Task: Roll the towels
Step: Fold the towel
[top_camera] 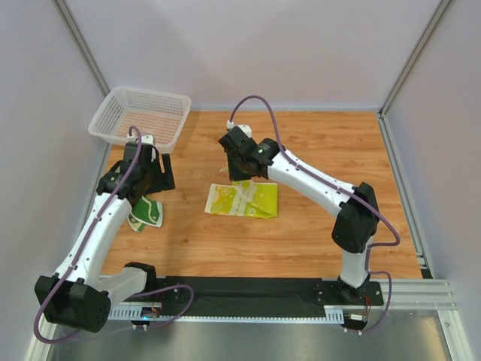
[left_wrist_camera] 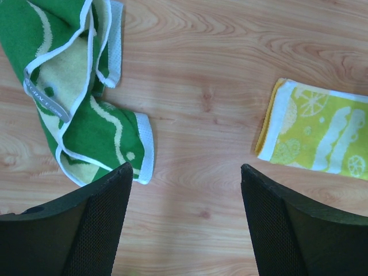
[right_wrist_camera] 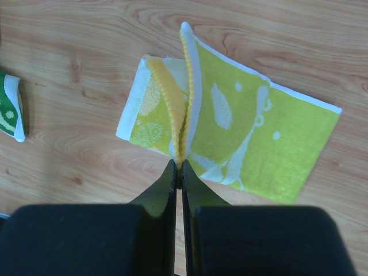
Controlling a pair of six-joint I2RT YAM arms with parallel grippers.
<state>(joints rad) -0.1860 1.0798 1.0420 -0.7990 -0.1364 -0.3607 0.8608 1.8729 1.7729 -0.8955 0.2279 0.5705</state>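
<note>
Robot lab test cell
Plain white panels [top_camera: 301, 45] on aluminium posts [top_camera: 83, 45] stand beyond and outboard of the left gripper [left_wrist_camera: 187, 172] and right gripper [right_wrist_camera: 178, 168], closing in the wood-grain tabletop [top_camera: 331, 143] beneath them; at the table's near edge a black mounting plate [top_camera: 248, 289] sits on a metal rail [top_camera: 409, 295].

Bright, even, diffuse light; soft faint shadows; wrist views' foreground slightly blurred.
</note>
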